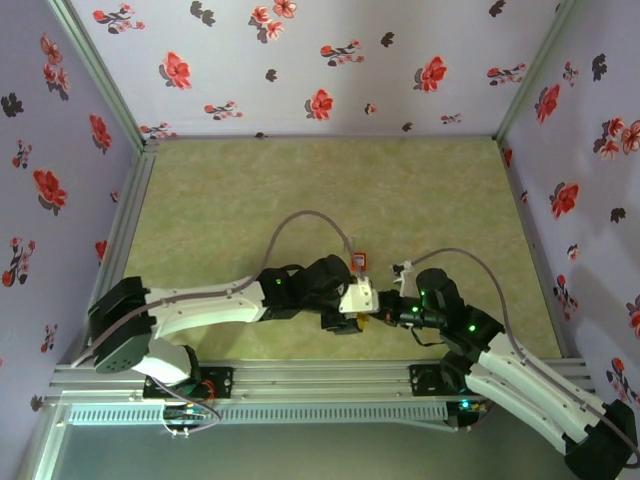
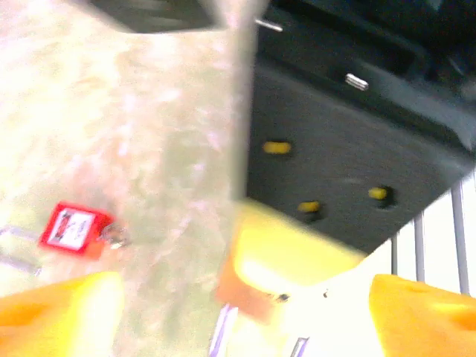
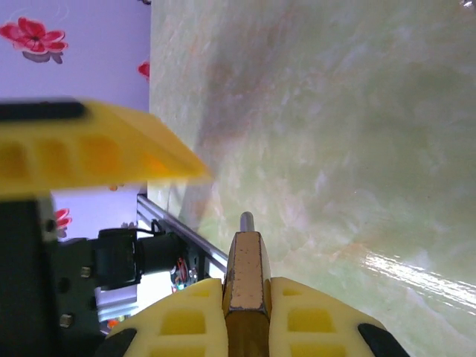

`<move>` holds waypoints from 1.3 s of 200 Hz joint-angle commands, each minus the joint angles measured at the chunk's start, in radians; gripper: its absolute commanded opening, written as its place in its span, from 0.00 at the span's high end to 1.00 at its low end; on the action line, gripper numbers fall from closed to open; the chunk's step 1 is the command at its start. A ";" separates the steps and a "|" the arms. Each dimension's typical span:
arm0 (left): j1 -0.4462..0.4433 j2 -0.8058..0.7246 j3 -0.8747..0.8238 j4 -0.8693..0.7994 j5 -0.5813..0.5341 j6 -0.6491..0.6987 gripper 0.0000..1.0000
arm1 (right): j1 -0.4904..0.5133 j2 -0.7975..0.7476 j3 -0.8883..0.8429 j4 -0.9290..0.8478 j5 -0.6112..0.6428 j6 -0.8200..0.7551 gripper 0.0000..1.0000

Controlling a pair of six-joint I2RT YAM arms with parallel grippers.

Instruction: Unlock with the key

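1. The right end effector (image 1: 388, 314) has its fingers (image 3: 97, 149) nearly closed. A brass padlock (image 3: 247, 282) is gripped between them.
2. The left end effector (image 2: 242, 318) is spread wide.
3. A red padlock lies flat on the worktop (image 1: 250, 190), just beyond the left end effector, clear of both.

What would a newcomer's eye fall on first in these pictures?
The left arm and right arm meet nose to nose at the near middle. Just beyond them a tiny red padlock lies on the pale green table. In the right wrist view, a brass padlock stands edge-on between two yellow fingers.
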 commanded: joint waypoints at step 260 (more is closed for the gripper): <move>0.122 0.107 -0.238 0.561 -0.227 -1.081 0.79 | -0.022 0.061 0.006 0.306 0.014 0.067 1.00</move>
